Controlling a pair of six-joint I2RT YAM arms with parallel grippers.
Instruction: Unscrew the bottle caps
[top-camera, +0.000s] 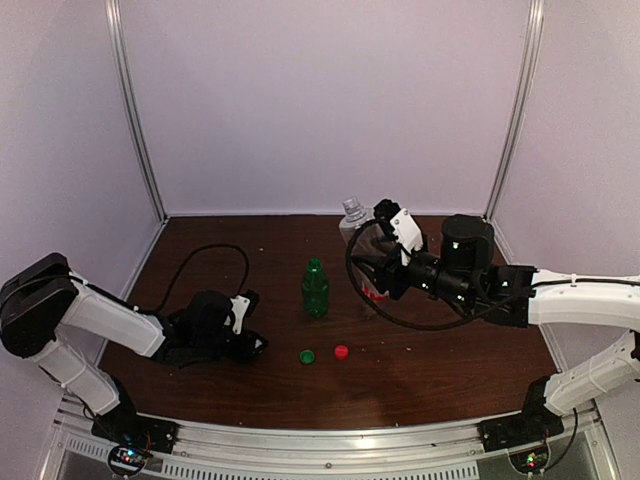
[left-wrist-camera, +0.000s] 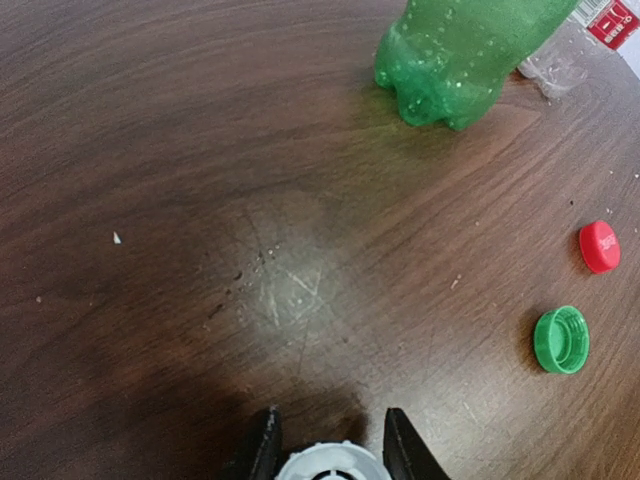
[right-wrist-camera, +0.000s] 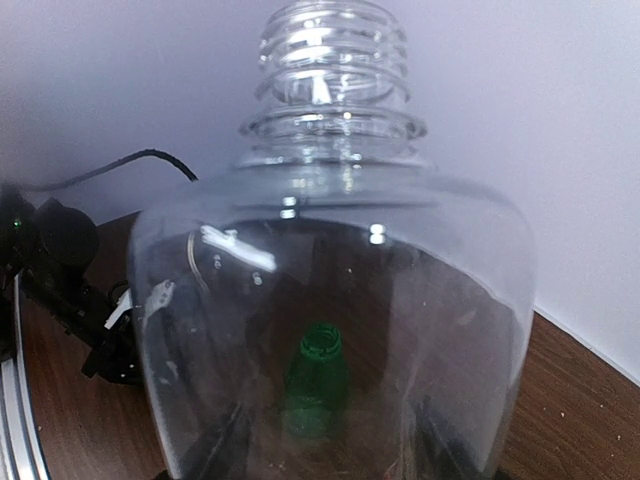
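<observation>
- Pinching the white cap (left-wrist-camera: 330, 468) between fingers closed onto its rim, the left gripper (left-wrist-camera: 331, 438) hung low over the table (left-wrist-camera: 150, 200) at the left side.
- The green cap (left-wrist-camera: 561, 340) lay hollow side up to that gripper's right, with the red cap (left-wrist-camera: 599, 246) near it but not touching. Both were much closer to the left arm than to the right.
- The green bottle (top-camera: 315, 290) stood upright farther back than the caps, its neck bare.
- The red-label bottle (left-wrist-camera: 610, 22) stood just beside the green one, on its right. Its neck could not be made out.
- The wide clear bottle (right-wrist-camera: 330, 330) was tilted, neck leaning left and threads uncovered. The right gripper (right-wrist-camera: 330, 450) was clamped around its lower body. Whether its base touched the table could not be told.
- Every cap looked to be off, so the coming move was probably the left arm's: carry the white cap rightward and lay it by the other two.
</observation>
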